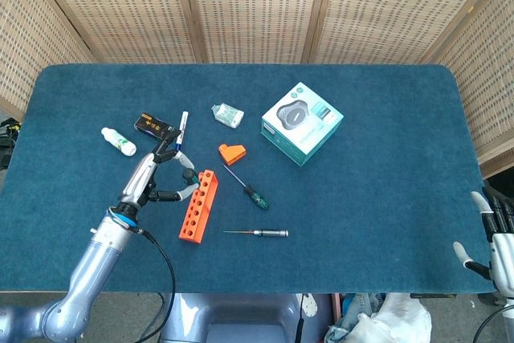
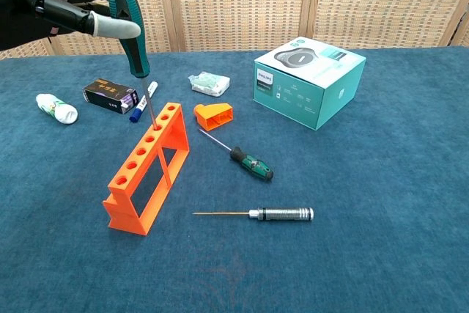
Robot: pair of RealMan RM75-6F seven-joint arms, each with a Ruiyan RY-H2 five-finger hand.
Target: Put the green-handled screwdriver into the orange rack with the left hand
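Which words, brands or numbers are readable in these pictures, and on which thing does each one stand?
"PHILIPS": on the front side of the teal box, chest view.
Smaller print on that box: too small to read.
Black packet: has a label, too blurred to read.
White bottle: green markings, not readable.
Marker and small white packet: nothing legible.
Orange rack and the screwdrivers: no text seen.
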